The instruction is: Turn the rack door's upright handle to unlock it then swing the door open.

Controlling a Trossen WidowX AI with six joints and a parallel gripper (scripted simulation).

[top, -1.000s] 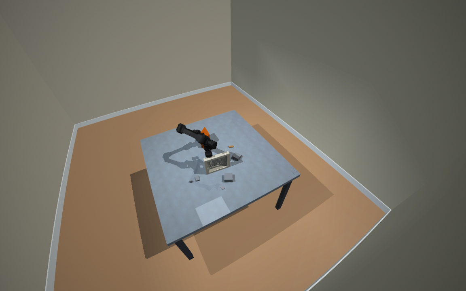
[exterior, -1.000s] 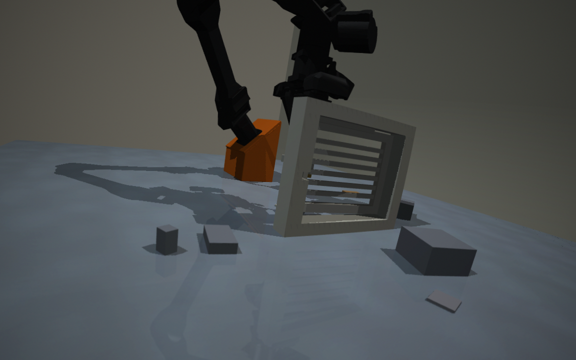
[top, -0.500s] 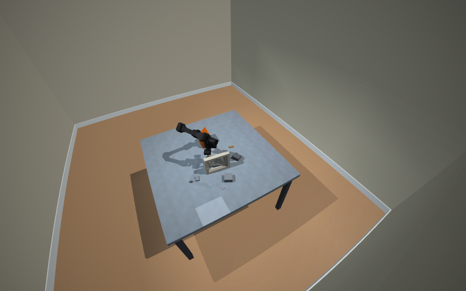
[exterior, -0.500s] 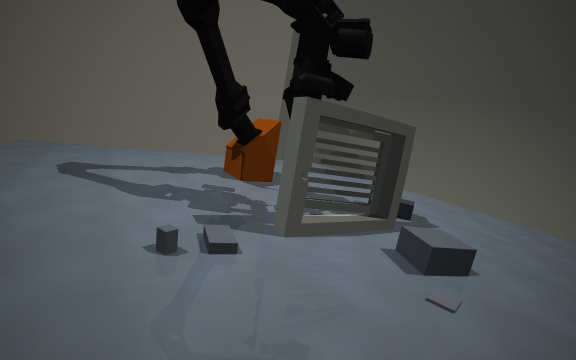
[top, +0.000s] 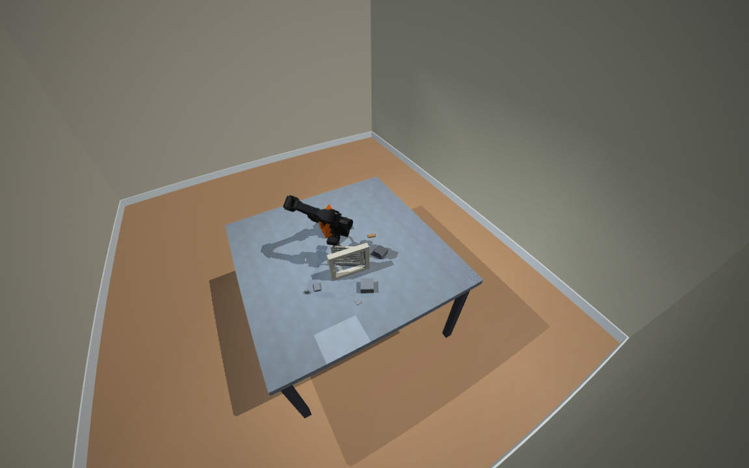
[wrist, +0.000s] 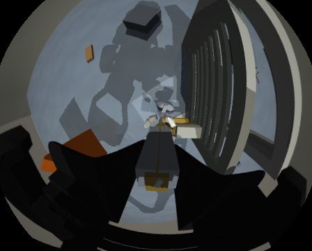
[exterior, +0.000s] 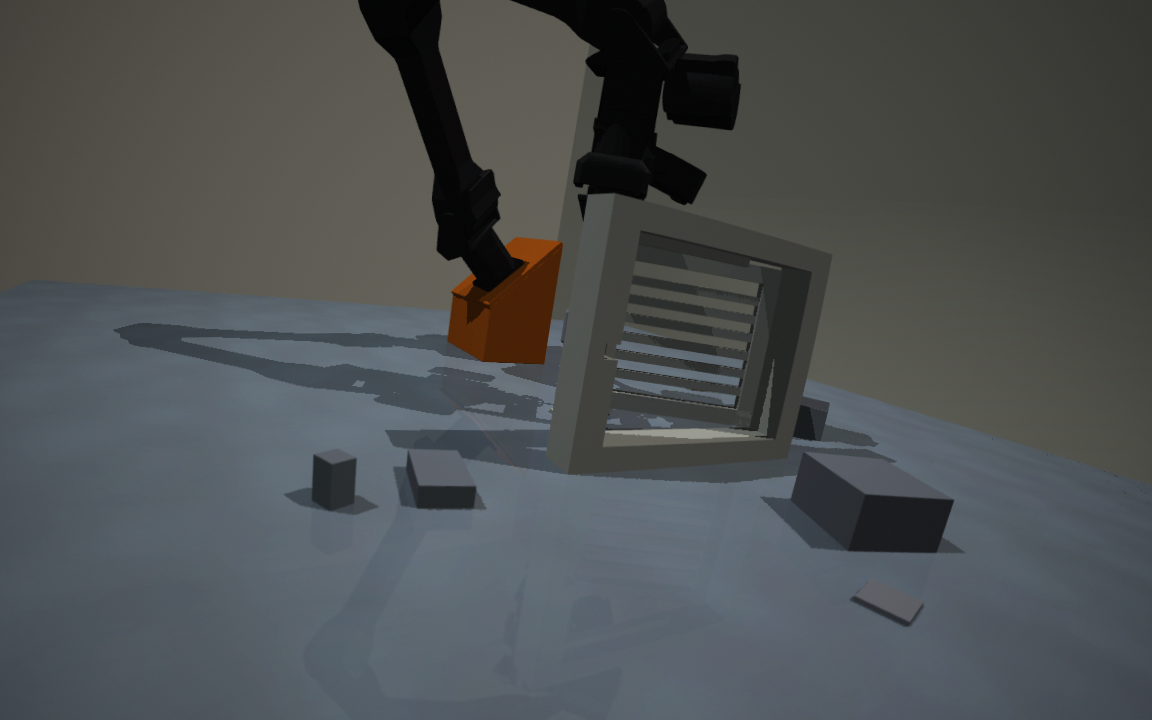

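The pale door frame (top: 331, 268) (exterior: 573, 358) (wrist: 291, 77) stands upright on the table (top: 284, 325) (exterior: 159, 608). The slatted rack door (exterior: 692, 324) (wrist: 247, 104) stands partly open on the robot's side of the frame, with a gap between them in the wrist view; its exact angle cannot be told. My gripper (wrist: 159, 146) is shut on the dark upright handle (wrist: 156, 158), beside the door's slatted face. A yellow bar (wrist: 182, 120) and a pale block (wrist: 189, 132) lie between handle and door. How far the handle is turned is unclear. In the exterior view the fingertips are hidden behind the frame.
The orange base (exterior: 517, 308) (wrist: 83, 146) is behind the frame. A dark block (top: 379, 251) (wrist: 142, 15) and an orange tile (top: 371, 235) (wrist: 89, 53) lie on the robot's side. A large grey block (exterior: 871, 505), two smaller blocks (exterior: 334, 480) (exterior: 443, 480) and a thin tile (exterior: 888, 602) lie in front.
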